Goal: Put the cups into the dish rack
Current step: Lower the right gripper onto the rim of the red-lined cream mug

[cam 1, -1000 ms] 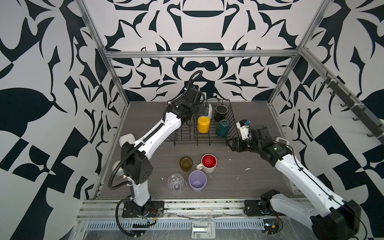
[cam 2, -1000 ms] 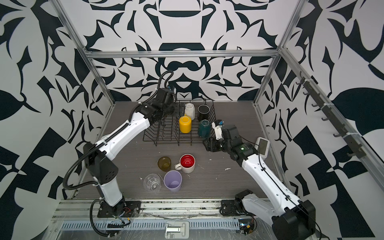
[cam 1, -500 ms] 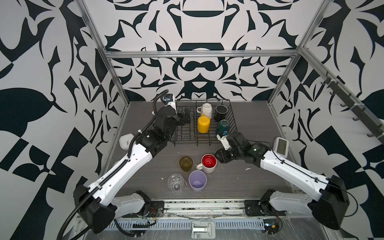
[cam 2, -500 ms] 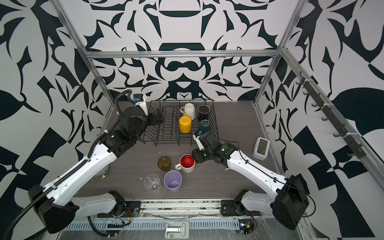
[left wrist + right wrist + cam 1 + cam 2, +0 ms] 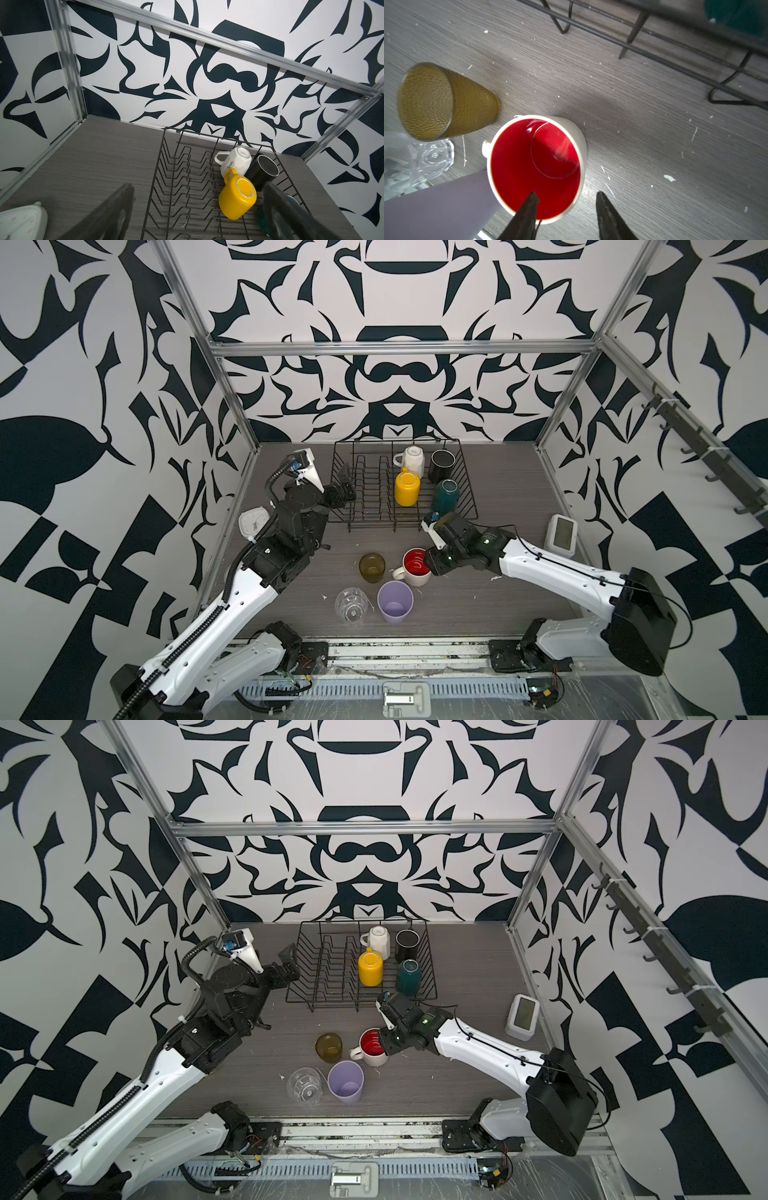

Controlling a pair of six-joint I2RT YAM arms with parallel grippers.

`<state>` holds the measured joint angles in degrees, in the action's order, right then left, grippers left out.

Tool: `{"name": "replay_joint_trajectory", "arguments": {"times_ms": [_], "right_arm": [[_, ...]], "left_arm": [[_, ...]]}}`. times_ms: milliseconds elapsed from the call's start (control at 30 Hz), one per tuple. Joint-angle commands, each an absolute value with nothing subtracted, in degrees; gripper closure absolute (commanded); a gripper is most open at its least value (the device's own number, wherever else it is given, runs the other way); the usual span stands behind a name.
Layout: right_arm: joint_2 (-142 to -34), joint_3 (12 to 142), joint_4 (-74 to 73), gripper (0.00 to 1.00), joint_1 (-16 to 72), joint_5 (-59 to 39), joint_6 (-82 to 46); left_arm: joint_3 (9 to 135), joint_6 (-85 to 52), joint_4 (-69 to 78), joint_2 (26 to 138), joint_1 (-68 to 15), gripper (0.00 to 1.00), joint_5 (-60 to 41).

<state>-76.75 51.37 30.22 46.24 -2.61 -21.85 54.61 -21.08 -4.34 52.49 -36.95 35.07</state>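
Note:
The black wire dish rack (image 5: 365,497) stands at the back of the table. It holds a white mug (image 5: 411,460), a black mug (image 5: 442,464), a yellow mug (image 5: 407,488) and a teal mug (image 5: 445,495). In front of it on the table stand an amber glass (image 5: 372,567), a red-inside white mug (image 5: 417,567), a lilac tumbler (image 5: 395,601) and a clear glass (image 5: 352,605). My right gripper (image 5: 566,193) is open astride the red-inside mug's (image 5: 535,158) rim, one finger inside and one outside. My left gripper (image 5: 345,483) hangs open and empty at the rack's left edge.
A white dial timer (image 5: 252,522) lies by the left wall and a white digital device (image 5: 562,533) by the right wall. The lilac tumbler (image 5: 436,207) and the amber glass (image 5: 438,101) crowd the red-inside mug's near and left sides. Metal frame posts stand at the back corners.
My right gripper came from the rack's front right corner down to the red-inside mug and its jaws narrowed. My left arm drew back from over the rack to its left edge.

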Motion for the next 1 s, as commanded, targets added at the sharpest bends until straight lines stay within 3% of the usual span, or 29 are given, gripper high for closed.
{"name": "replay_joint_trajectory", "arguments": {"times_ms": [0, 400, 533, 800, 967], "right_arm": [[-76.93, 52.82, 28.79, 0.52, 46.5, -0.71, -22.85], [-81.69, 53.04, 26.35, 0.58, 46.55, -0.18, -23.46], [-83.2, 53.22, 25.75, 0.66, 46.58, -0.52, -23.37], [-84.47, 53.66, 25.71, 0.92, 46.58, -1.14, -23.12], [-83.29, 53.88, 27.51, 1.0, 46.48, 0.88, -23.53]], "left_arm": [[53.88, -22.15, -4.44, 51.34, -36.61, 0.01, 36.65], [53.43, -22.15, -5.84, 50.36, -36.21, 0.01, 36.75], [53.53, -22.19, -6.06, 50.27, -36.12, 0.01, 36.74], [53.39, -22.15, -6.06, 50.27, -35.96, 0.01, 37.01], [52.95, -21.97, -5.2, 49.88, -35.88, 0.01, 37.07]]}}
